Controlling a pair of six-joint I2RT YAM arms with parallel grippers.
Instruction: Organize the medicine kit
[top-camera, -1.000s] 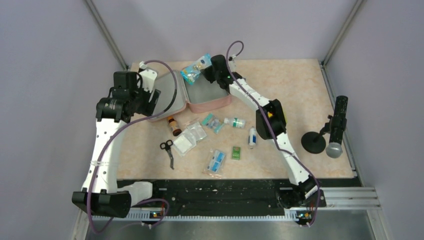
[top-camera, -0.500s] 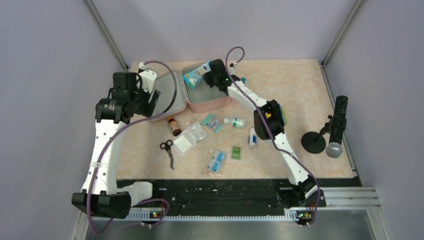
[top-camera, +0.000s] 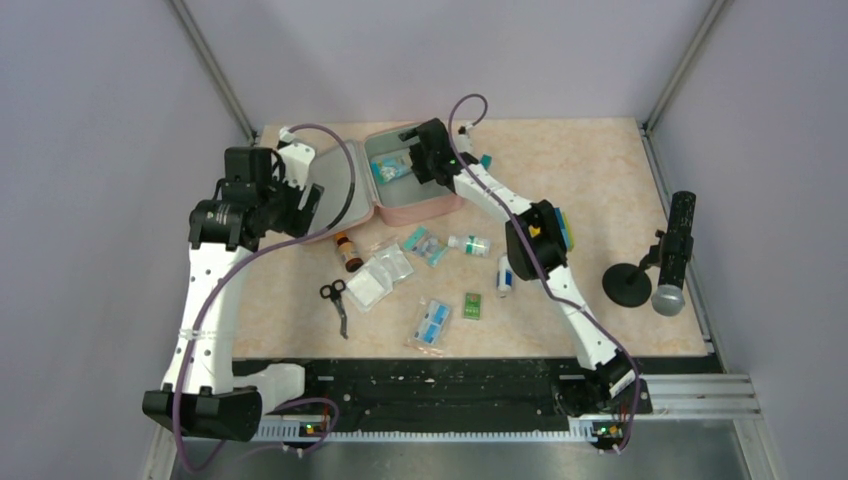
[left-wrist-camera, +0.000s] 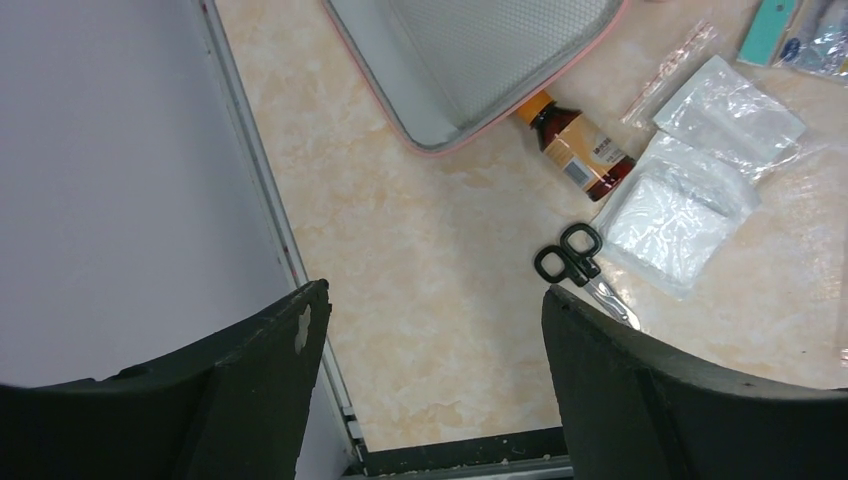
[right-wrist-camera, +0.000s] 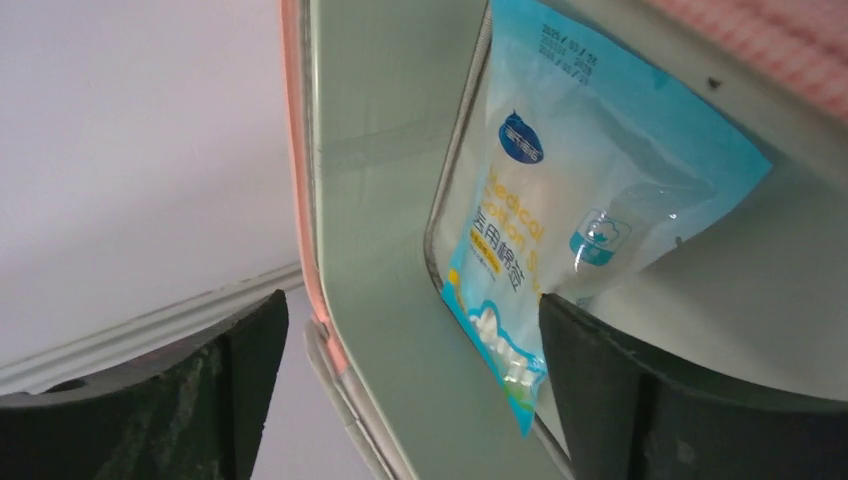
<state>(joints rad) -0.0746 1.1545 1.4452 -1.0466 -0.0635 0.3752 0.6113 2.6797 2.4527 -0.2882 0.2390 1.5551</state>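
The medicine kit (top-camera: 432, 208) lies open at the far left of the worktop (top-camera: 600, 180). Our right tool (right-wrist-camera: 412, 385) is inside it, jaws wide and gripping nothing, and the blue cotton packet (right-wrist-camera: 560, 220) lies on the lining with its lower corner close to one finger. The left tool (left-wrist-camera: 435, 380) hangs equally wide and empty above the bare worktop beside the lid, so nothing steadies the soft case. We judge that a careless right-arm withdrawal could snag the packet's corner or the rim, pulling the packet out or shifting the kit.
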